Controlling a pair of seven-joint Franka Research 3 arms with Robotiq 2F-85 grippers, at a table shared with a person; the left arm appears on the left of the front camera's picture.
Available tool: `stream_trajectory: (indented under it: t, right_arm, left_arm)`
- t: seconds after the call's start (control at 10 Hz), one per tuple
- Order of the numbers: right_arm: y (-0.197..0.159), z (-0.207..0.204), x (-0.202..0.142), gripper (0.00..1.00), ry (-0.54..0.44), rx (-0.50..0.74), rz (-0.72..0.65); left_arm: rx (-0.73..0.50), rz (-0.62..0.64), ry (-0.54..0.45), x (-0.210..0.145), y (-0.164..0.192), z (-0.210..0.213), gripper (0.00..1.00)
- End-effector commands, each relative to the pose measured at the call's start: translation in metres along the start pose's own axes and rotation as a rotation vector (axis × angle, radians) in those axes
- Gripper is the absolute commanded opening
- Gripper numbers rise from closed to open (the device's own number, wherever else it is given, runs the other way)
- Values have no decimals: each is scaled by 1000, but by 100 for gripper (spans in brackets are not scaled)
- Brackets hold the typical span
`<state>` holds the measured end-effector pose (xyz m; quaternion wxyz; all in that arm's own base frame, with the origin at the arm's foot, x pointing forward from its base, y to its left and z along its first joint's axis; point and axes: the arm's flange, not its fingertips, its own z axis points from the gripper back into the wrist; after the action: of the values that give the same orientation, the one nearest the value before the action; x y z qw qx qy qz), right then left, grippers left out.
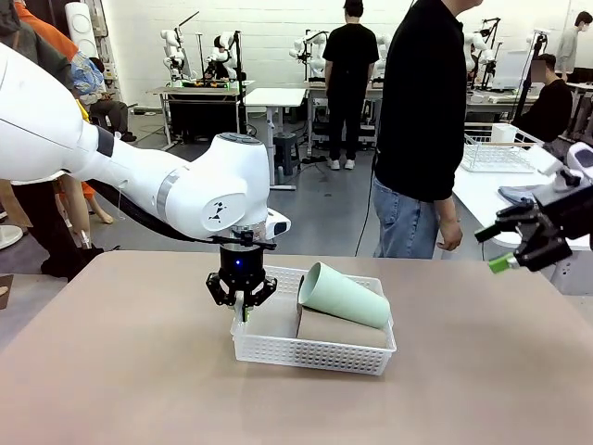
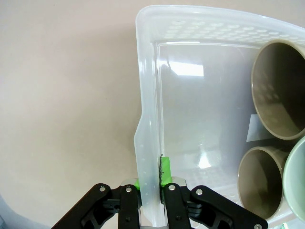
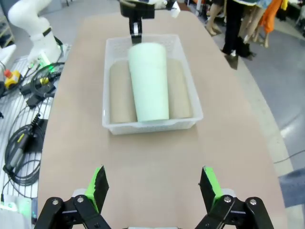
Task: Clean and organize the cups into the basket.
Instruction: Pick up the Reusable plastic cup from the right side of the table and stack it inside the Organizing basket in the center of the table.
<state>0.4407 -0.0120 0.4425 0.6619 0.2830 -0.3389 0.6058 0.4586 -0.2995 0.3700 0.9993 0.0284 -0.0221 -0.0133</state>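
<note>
The white mesh basket [image 1: 310, 357] sits mid-table with all three cups lying in it. The mint green cup [image 1: 341, 295] rests tilted on top of the brown cups [image 1: 338, 329]. My left gripper [image 1: 243, 311] is shut on the basket's left end wall [image 2: 147, 119], one green pad [image 2: 165, 171] inside it. In the left wrist view, two brown cup mouths [image 2: 279, 90] [image 2: 259, 179] face me. My right gripper [image 1: 514, 250] hangs open off the table's right side. Its own view shows it open [image 3: 153, 188] well short of the basket [image 3: 152, 125], the mint cup [image 3: 150, 81] between the brown cups [image 3: 121, 93].
A person in a black shirt and jeans [image 1: 422, 130] stands at the far edge of the table. A side table with a wire basket [image 1: 496, 153] is at the right. Cables and gear [image 3: 24, 95] lie on a grooved metal platform beside the table.
</note>
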Motion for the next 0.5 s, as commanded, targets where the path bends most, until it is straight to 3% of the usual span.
stream_trajectory:
  t: [0.0, 0.1, 0.2, 0.4]
  right_arm:
    - [4, -2, 1, 100, -62, -21, 106]
    - [2, -3, 17, 100, -63, -50, 156]
    - [2, -3, -7, 100, -12, -1, 38]
    - [2, -3, -7, 100, -12, -1, 38]
  left_arm:
    - [3, 4, -7, 0, -1, 3, 0]
    - [3, 4, -7, 0, -1, 3, 0]
    - [3, 4, -7, 0, -1, 3, 0]
    - [3, 4, -7, 0, -1, 3, 0]
